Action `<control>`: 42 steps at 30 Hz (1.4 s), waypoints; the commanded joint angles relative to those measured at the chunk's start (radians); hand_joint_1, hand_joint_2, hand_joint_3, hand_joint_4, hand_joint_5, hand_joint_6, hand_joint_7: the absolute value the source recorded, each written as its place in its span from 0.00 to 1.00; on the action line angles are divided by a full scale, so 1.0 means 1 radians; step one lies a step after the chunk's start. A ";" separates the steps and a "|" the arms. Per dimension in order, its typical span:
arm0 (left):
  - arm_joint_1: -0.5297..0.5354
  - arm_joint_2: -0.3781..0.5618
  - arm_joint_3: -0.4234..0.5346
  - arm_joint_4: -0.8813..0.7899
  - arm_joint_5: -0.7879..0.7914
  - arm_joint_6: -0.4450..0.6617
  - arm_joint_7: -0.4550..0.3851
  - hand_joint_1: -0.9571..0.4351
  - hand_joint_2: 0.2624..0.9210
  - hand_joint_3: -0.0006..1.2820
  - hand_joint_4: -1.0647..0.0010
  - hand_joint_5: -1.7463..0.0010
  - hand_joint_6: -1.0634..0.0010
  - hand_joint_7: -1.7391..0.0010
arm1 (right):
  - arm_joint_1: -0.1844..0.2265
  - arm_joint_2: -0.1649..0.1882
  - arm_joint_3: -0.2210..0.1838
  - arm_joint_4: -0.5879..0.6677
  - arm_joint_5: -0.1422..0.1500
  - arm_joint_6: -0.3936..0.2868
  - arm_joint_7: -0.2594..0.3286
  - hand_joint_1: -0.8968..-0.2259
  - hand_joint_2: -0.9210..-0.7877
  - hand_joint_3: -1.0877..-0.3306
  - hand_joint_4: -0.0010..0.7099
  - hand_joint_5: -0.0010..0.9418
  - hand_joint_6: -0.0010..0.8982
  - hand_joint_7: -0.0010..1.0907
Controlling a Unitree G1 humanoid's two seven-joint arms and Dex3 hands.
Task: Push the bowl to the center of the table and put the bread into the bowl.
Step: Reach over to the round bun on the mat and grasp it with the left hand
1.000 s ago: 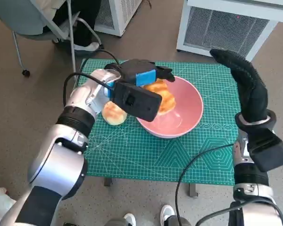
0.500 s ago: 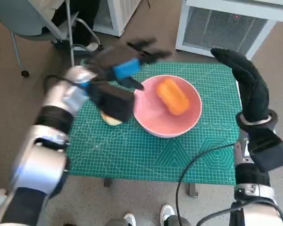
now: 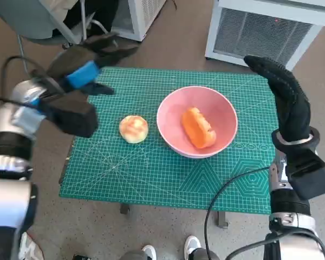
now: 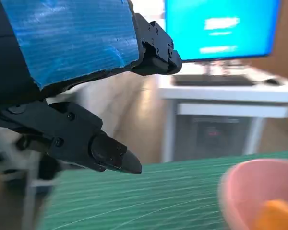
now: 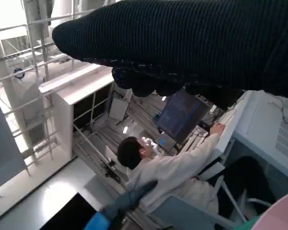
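A pink bowl stands near the middle of the green cutting mat, and an orange oblong bread lies inside it. A round pale bun sits on the mat just left of the bowl. My left hand hangs over the mat's far left corner, fingers spread and holding nothing. My right hand stands upright at the mat's right edge beside the bowl, fingers extended and holding nothing. The left wrist view shows its black fingers apart, with the bowl's rim and a bit of bread beyond.
A white cabinet with a vent grille stands behind the table. A chair stands at the far left. A black cable crosses the mat's near right part. A person sits at a desk in the right wrist view.
My left hand released the orange bread into the bowl, then drew back left and up to the mat's far left corner. The round bun is now uncovered. The right hand stayed put.
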State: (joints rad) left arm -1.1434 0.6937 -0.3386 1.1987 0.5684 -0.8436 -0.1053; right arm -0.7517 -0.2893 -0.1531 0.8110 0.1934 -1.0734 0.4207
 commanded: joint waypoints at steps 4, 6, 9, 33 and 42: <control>0.075 0.019 -0.001 -0.003 -0.006 -0.024 -0.004 0.48 0.84 0.00 0.72 0.99 0.59 0.99 | 0.020 0.002 0.003 0.012 0.012 0.010 0.020 0.22 0.00 0.40 0.32 0.00 0.32 0.00; 0.088 0.020 -0.005 -0.004 0.000 -0.029 0.004 0.48 0.84 0.00 0.72 0.99 0.59 0.99 | 0.018 0.001 0.002 0.017 0.014 0.010 0.024 0.22 0.00 0.40 0.32 0.00 0.32 0.00; 0.106 0.017 -0.011 0.002 0.008 -0.029 0.007 0.46 0.84 0.00 0.71 0.99 0.59 0.99 | 0.012 0.001 0.000 0.024 0.017 0.010 0.031 0.22 0.00 0.40 0.32 0.00 0.32 0.00; 0.114 -0.126 -0.083 0.078 0.034 0.149 -0.089 0.41 0.86 0.00 0.72 1.00 0.63 1.00 | -0.011 0.004 -0.001 0.053 0.022 0.001 0.057 0.23 0.00 0.41 0.33 0.00 0.33 0.00; 0.097 -0.192 -0.095 0.095 0.031 0.244 -0.111 0.42 0.86 0.00 0.74 1.00 0.65 1.00 | -0.014 0.002 -0.001 0.057 0.023 0.001 0.068 0.23 0.00 0.41 0.33 0.00 0.33 0.00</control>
State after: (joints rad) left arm -1.0246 0.5213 -0.4292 1.2834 0.5944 -0.6224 -0.2046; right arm -0.7706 -0.2890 -0.1536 0.8572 0.2030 -1.0766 0.4742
